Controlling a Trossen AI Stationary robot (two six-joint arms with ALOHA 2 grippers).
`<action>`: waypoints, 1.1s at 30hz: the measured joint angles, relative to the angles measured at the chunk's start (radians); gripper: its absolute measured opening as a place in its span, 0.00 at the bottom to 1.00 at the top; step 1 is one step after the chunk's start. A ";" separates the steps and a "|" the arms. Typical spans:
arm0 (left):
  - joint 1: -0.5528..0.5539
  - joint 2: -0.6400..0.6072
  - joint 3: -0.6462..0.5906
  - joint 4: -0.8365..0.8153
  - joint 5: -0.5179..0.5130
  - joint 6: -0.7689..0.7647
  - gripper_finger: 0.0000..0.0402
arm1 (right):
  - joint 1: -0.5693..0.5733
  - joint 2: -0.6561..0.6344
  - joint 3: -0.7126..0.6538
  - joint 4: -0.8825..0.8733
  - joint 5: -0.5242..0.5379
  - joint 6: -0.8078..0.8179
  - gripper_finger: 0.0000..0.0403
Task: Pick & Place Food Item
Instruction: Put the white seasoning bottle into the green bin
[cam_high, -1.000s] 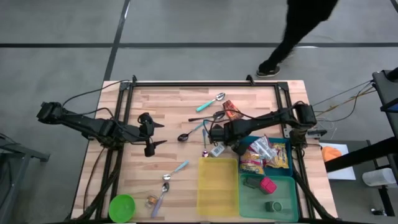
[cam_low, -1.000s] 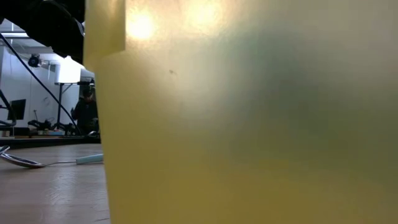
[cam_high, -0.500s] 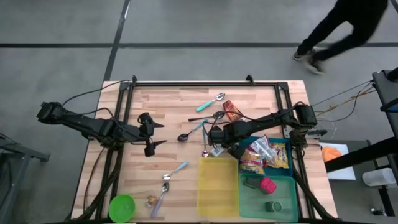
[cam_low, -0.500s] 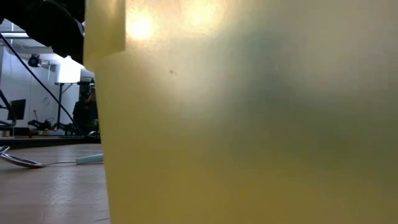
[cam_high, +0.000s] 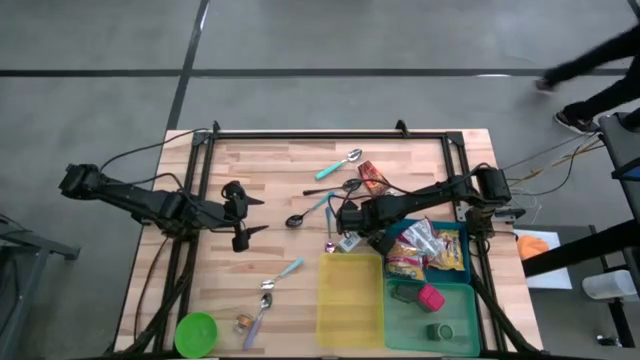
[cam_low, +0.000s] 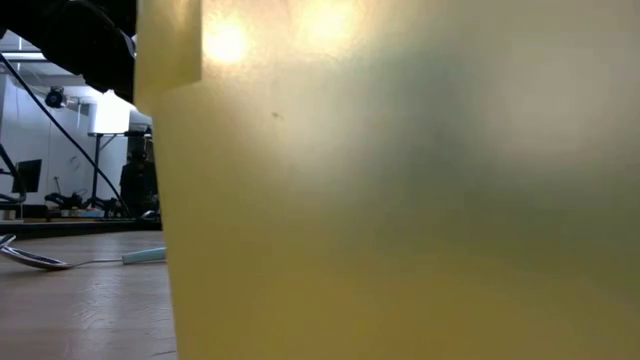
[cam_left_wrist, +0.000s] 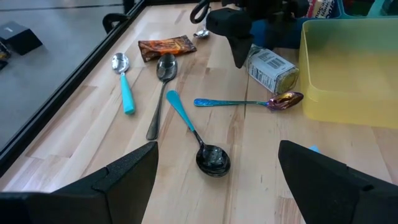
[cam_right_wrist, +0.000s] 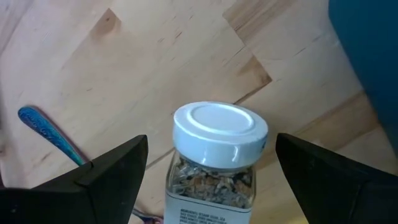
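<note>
The right tool (cam_high: 348, 226), fingers apart, straddles the spice jar (cam_right_wrist: 214, 158) lying on the bench (cam_high: 270, 190), its white cap toward the wrist, the long axis in line with the reach.

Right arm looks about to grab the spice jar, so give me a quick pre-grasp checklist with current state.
1. Right gripper open: ok.
2. Spice jar between the fingers, white lid facing the wrist camera: ok.
3. Jar lying on its side on the table beside the yellow bin: ok.
4. Iridescent spoon close to the jar; touching or not: cannot tell.
5. Left gripper open, waiting away from the jar: ok.
6. Low view blocked by the yellow bin: not ok.
</note>
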 joint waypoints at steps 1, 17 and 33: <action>0.000 0.000 0.000 0.000 0.000 0.000 0.84 | 0.000 0.000 0.002 0.000 0.000 0.000 0.87; 0.000 0.000 0.000 -0.001 0.000 0.000 0.84 | 0.000 0.001 -0.010 0.010 0.003 -0.005 0.87; 0.000 0.000 0.000 -0.001 0.000 0.000 0.83 | 0.001 0.003 -0.013 0.021 0.004 -0.042 0.51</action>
